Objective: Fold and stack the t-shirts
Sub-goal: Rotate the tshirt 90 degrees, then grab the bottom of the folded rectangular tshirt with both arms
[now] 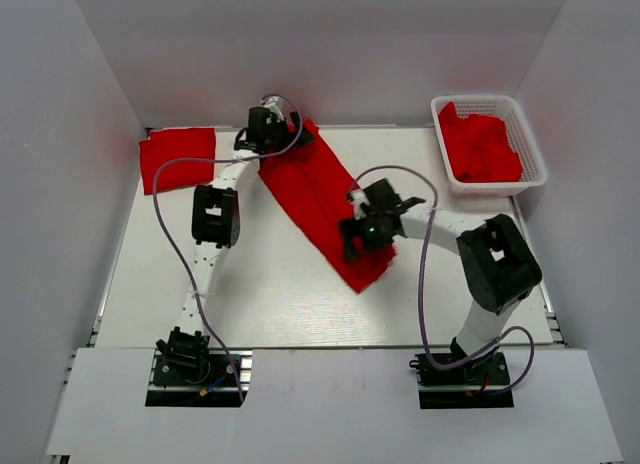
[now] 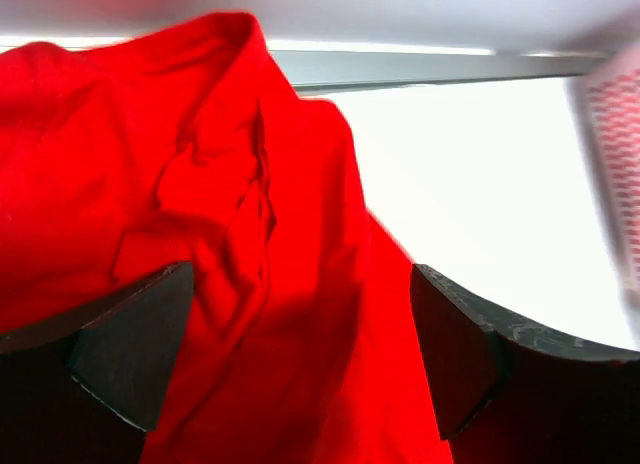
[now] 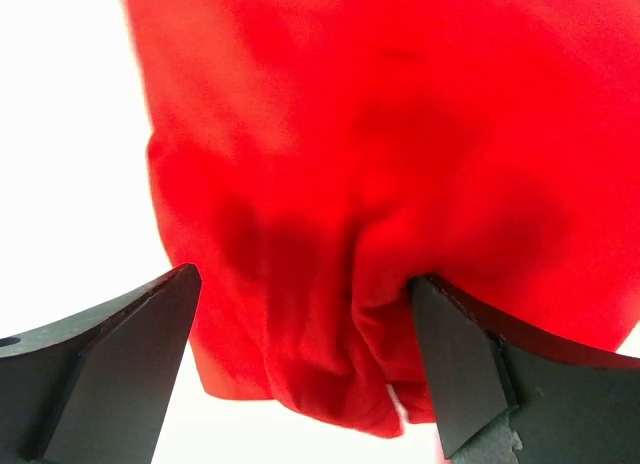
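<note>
A red t-shirt (image 1: 318, 199), folded into a long strip, lies slantwise across the table from the far middle toward the near right. My left gripper (image 1: 266, 127) hovers over its far end, open, with wrinkled cloth (image 2: 250, 214) under and between the spread fingers (image 2: 130, 349). Over the strip's near end my right gripper (image 1: 360, 227) is open too. There a bunched fold of the shirt (image 3: 330, 284) lies between the fingers, and the right-hand finger (image 3: 465, 374) touches it. A second t-shirt (image 1: 178, 157) lies folded flat at the far left.
A white lattice basket (image 1: 531, 144) stands at the far right with more red t-shirts (image 1: 483, 146) heaped in it; its wall shows blurred in the left wrist view (image 2: 612, 164). White walls close the table on three sides. Bare tabletop (image 1: 270, 294) lies near the arm bases.
</note>
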Action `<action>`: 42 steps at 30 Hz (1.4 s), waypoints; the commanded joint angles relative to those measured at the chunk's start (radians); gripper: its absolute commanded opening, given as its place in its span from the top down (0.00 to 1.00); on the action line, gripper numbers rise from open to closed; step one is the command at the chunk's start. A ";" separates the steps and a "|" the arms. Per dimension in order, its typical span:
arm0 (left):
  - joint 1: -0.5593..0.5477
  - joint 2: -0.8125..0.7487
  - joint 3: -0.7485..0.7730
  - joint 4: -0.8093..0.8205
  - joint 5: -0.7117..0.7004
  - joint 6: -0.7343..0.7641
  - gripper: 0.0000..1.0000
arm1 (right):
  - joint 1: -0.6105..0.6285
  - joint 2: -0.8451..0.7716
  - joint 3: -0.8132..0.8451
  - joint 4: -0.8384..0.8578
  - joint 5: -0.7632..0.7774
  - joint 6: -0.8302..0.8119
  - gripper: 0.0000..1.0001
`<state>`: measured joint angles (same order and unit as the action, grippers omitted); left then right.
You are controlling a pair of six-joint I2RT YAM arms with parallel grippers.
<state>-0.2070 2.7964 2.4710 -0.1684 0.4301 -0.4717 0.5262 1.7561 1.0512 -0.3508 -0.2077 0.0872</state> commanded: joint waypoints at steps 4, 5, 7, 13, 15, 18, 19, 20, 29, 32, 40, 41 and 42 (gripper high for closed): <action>-0.143 0.113 0.025 0.115 0.056 -0.177 0.00 | 0.243 0.236 0.074 -0.117 -0.352 -0.081 0.10; -0.143 0.126 0.025 0.133 0.047 -0.203 0.00 | 0.254 0.267 0.096 -0.114 -0.364 -0.081 0.10; -0.143 0.126 0.025 0.144 0.047 -0.203 0.00 | 0.291 0.301 0.179 -0.114 -0.365 -0.080 0.10; -0.143 0.115 0.025 0.155 -0.042 -0.194 0.00 | 0.340 0.251 0.212 -0.194 -0.331 -0.038 0.10; -0.143 0.104 0.025 0.155 -0.054 -0.194 0.00 | 0.345 0.171 0.163 -0.194 -0.300 -0.015 0.10; -0.143 0.077 0.016 0.155 -0.073 -0.183 0.00 | 0.342 0.081 0.113 -0.215 -0.230 0.031 0.10; -0.143 0.065 0.003 0.155 -0.082 -0.174 0.00 | 0.340 0.062 0.112 -0.218 -0.196 0.069 0.10; -0.143 0.049 0.003 0.155 -0.082 -0.174 0.00 | 0.337 0.045 0.113 -0.221 -0.187 0.080 0.10; -0.121 -0.318 -0.079 -0.018 -0.185 0.052 0.00 | 0.336 -0.197 0.124 -0.272 -0.033 0.175 0.10; -0.121 -0.446 -0.124 -0.198 -0.265 0.142 0.00 | 0.336 -0.263 0.093 -0.274 0.103 0.235 0.10; -0.143 -0.853 -0.464 -0.483 -0.333 0.249 0.00 | 0.333 -0.357 0.006 -0.261 0.234 0.330 0.10; -0.143 -0.920 -0.506 -0.573 -0.344 0.249 0.00 | 0.331 -0.359 -0.003 -0.273 0.237 0.341 0.10; -0.143 -0.963 -0.637 -0.629 -0.402 0.223 0.00 | 0.336 -0.372 -0.031 -0.283 0.269 0.374 0.10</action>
<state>-0.3382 1.9041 2.0186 -0.5262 0.1158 -0.2733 0.8577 1.4162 1.0626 -0.6052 -0.0128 0.3836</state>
